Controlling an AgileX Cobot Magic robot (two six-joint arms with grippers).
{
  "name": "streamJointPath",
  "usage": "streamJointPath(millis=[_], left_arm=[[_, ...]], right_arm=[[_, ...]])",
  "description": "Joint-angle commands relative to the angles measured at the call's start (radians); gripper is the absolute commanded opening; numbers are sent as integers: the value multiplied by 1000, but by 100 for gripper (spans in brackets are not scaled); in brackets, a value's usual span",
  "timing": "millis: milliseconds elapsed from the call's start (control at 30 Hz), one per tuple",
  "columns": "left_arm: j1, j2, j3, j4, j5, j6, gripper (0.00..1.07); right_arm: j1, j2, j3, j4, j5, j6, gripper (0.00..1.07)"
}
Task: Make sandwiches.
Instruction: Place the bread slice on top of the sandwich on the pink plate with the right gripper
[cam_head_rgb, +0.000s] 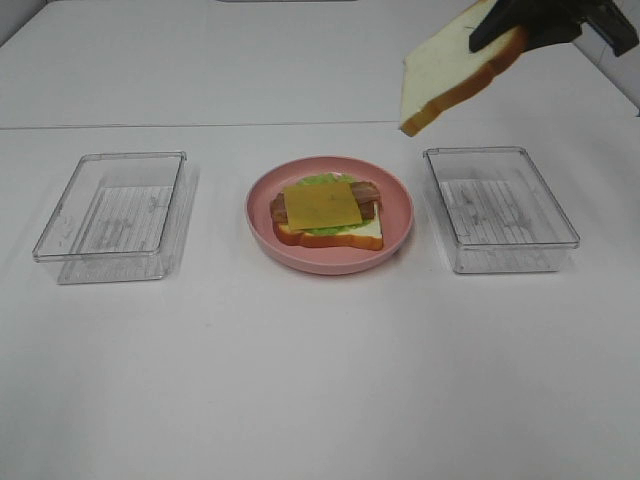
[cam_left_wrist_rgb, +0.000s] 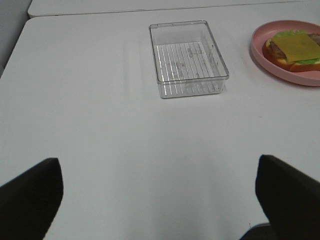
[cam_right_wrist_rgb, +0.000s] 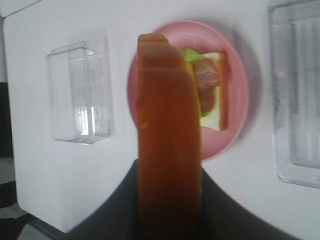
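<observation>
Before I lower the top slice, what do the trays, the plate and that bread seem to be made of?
The two trays look like clear hard plastic: see-through walls, ribbed floors, glossy edges. The pink plate seems smooth matte plastic, though glazed ceramic is possible. The bread slice in the right pincer looks like rigid toy material, plastic or foam: it juts out stiffly without sagging.

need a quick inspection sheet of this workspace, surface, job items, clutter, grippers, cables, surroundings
surface: white table, bare apart from the items below
job's things: open sandwich stack on pink plate, cheese slice on top; top bread slice held high in the air
clutter: two clear trays, left tray, right tray, nothing in them
grippers: left gripper open, holding nothing; right gripper shut on the top bread slice
cables: nothing seen
surroundings: nothing seen beyond the table
</observation>
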Motion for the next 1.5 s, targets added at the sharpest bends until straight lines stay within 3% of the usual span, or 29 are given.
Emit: streamJointPath(millis=[33,233,367,533,800,1500], left_arm=[[1,-17,0,-10,-6,-7,100],[1,-17,0,-10,-6,-7,100],[1,-17,0,-10,-6,-7,100],[1,-17,0,-10,-6,-7,100],[1,-17,0,-10,-6,-7,100],[1,-17,0,-10,-6,-7,100]], right_arm=[[35,18,4,66,-35,-53,0],[154,102,4,91,-103,-59,0],[213,189,4,191,-194,-68,0],[220,256,4,310,-218,-146,0],[219,337,4,348,-233,-160,0],[218,429,4,292,-266,-156,0]])
